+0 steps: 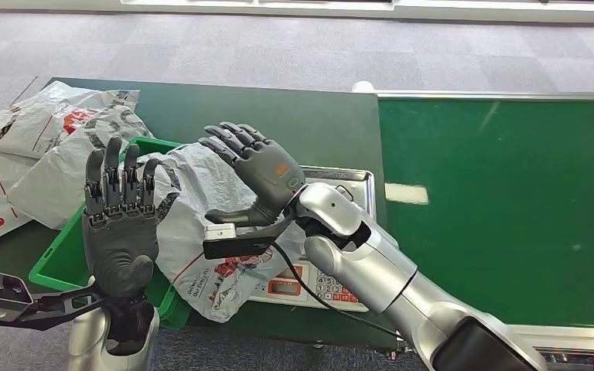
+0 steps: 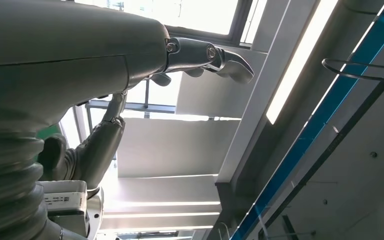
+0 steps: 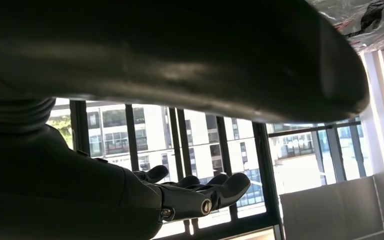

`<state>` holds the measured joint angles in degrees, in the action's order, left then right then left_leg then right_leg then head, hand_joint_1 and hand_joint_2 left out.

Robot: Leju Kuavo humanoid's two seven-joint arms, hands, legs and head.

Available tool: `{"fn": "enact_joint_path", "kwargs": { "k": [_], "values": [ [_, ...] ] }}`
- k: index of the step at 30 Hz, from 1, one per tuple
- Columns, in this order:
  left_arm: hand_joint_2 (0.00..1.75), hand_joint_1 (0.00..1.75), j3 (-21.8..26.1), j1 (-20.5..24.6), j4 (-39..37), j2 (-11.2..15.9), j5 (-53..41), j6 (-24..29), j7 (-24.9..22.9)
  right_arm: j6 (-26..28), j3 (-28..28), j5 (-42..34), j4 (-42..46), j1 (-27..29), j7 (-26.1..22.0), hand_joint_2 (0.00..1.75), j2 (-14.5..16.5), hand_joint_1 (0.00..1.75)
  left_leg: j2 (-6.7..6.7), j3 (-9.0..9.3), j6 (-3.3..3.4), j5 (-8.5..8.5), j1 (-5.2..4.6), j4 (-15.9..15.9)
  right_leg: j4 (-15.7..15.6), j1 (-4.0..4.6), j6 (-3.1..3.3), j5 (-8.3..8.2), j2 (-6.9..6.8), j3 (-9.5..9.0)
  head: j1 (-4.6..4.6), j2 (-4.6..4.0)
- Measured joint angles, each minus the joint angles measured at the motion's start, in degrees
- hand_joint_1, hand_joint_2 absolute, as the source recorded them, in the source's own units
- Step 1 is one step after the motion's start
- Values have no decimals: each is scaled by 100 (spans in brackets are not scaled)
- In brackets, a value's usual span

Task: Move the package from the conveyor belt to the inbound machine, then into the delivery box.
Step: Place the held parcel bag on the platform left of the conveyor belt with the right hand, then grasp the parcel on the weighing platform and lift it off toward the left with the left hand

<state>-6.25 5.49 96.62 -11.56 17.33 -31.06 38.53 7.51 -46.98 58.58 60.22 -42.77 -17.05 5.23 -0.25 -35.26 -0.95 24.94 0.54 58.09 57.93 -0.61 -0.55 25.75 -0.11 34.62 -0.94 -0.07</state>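
A grey plastic mailer package (image 1: 201, 224) with red print lies half on the inbound machine (image 1: 332, 278), a scale with a steel plate and keypad, and half over the rim of the green delivery box (image 1: 62, 255). My right hand (image 1: 259, 174) hovers just above the package, palm down, fingers spread, holding nothing. My left hand (image 1: 120, 220) stands upright over the green box, fingers straight and apart, empty. In the left wrist view the left hand (image 2: 95, 150) points at the ceiling; in the right wrist view the right hand (image 3: 195, 195) faces windows, with a strip of the package (image 3: 375, 17) at the corner.
Several more grey mailers (image 1: 39, 147) are piled on the dark green table (image 1: 278, 116) to the left of the box. The green conveyor belt (image 1: 503, 209) runs along the right side, bare of parcels. Grey carpet floor lies beyond.
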Motion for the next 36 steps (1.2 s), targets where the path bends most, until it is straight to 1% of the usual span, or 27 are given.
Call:
{"fn": "enact_joint_path", "kwargs": {
  "k": [3, 6, 8, 10, 12, 15, 16, 17, 19, 21, 23, 25, 27, 30, 33, 36],
  "values": [
    [175, 0, 1, -1, 1, 1, -32, 8, 3, -4, 48, -224, 121, 15, -87, 0, -30, 0, 0, 0, 0, 0, 0, 0, 0, 0, 0, 0, 0, 1, 0, 0],
    [175, 0, 16, 0, 2, 12, -194, 113, 37, -281, 280, -901, 465, 62, -423, 0, -138, 0, 0, 0, 0, 0, 0, 1, 0, -2, 0, 0, 0, 1, 0, 0],
    [175, 0, 44, 0, 19, 28, -499, 337, 90, -578, 554, -1468, 768, 140, -713, 0, -245, 0, -1, 0, 0, 0, 0, 1, -1, -3, 0, 0, -2, 0, 0, 0],
    [175, 0, 87, 5, 78, 52, -1069, 753, 135, -855, 887, -1926, 1089, 261, -981, 0, -353, 0, -2, -1, 1, 1, 0, 2, -1, -4, -1, 0, -2, 0, 0, 0],
    [175, 0, 127, 48, 158, 94, -2007, 1456, 134, -1099, 1233, -2241, 1392, 417, -1203, 0, -428, 0, -2, -1, 1, 1, 0, 3, -2, -5, -2, -1, -1, 1, 0, 0],
    [175, 0, 135, 309, 171, 256, -4197, 2810, -121, -1488, 1717, -2612, 1819, 701, -1513, 0, -478, 0, -2, 0, 1, 1, -1, 4, -2, -2, -2, -1, -3, 2, 0, 0],
    [175, 0, 111, 458, 113, 342, -4958, 3102, -291, -1600, 1865, -2682, 1942, 780, -1599, 0, -482, 0, -2, 0, 0, 0, -1, 4, -2, -1, -1, -2, -3, 2, 0, 0],
    [175, 0, 62, 626, 21, 447, -5658, 3272, -486, -1692, 2003, -2720, 2049, 842, -1668, 0, -482, 0, -2, 1, -1, -1, -1, 4, -2, 0, 1, -3, -3, 2, 0, 0],
    [175, 0, -122, 1025, -304, 683, -6999, 3316, -951, -1822, 2238, -2734, 2206, 933, -1773, 0, -467, 0, -2, 2, -6, -5, -1, 4, -2, 3, 7, -8, -2, 3, 0, 0],
    [175, 0, -433, 1491, -835, 934, -8255, 3206, -1362, -1881, 2418, -2706, 2291, 1001, -1881, 0, -429, 0, -1, 3, -12, -11, -1, 3, -2, 6, 15, -15, -1, 4, 0, 0],
    [175, 0, -784, 1919, -1440, 1140, -8980, 3158, -1553, -1887, 2533, -2668, 2317, 1056, -1977, 0, -385, 0, 7, 3, -17, -16, 0, 3, -1, 7, 19, -23, 7, 5, 0, 0],
    [175, 0, -1032, 2206, -1896, 1265, -9150, 3183, -1582, -1881, 2598, -2646, 2322, 1099, -2023, 0, -357, 0, 19, 3, -19, -18, 0, 2, 0, 6, 19, -28, 19, 8, 0, 0],
    [175, 0, -1188, 2390, -2194, 1348, -9173, 3193, -1590, -1881, 2649, -2634, 2324, 1129, -2037, 0, -340, 0, 23, 3, -19, -17, -1, 3, 0, 6, 19, -29, 23, 10, 0, 0],
    [175, 0, -1334, 2543, -2478, 1445, -9183, 3199, -1593, -1881, 2702, -2632, 2327, 1153, -2041, 0, -329, 0, 23, 1, -19, -17, -1, 3, 0, 6, 19, -28, 24, 12, 0, 0],
    [175, 0, -1415, 2601, -2621, 1503, -9195, 3180, -1593, -1879, 2718, -2632, 2328, 1158, -2041, 0, -323, 0, 22, 0, -19, -16, -1, 2, 0, 7, 19, -26, 25, 13, 0, 0],
    [175, 0, -1576, 2793, -2874, 1562, -9286, 2867, -1546, -1881, 2726, -2637, 2328, 1157, -2042, 0, -304, 0, 19, -3, -19, -16, 0, 2, 0, 7, 18, -26, 21, 16, 0, 0]
  ]
}}
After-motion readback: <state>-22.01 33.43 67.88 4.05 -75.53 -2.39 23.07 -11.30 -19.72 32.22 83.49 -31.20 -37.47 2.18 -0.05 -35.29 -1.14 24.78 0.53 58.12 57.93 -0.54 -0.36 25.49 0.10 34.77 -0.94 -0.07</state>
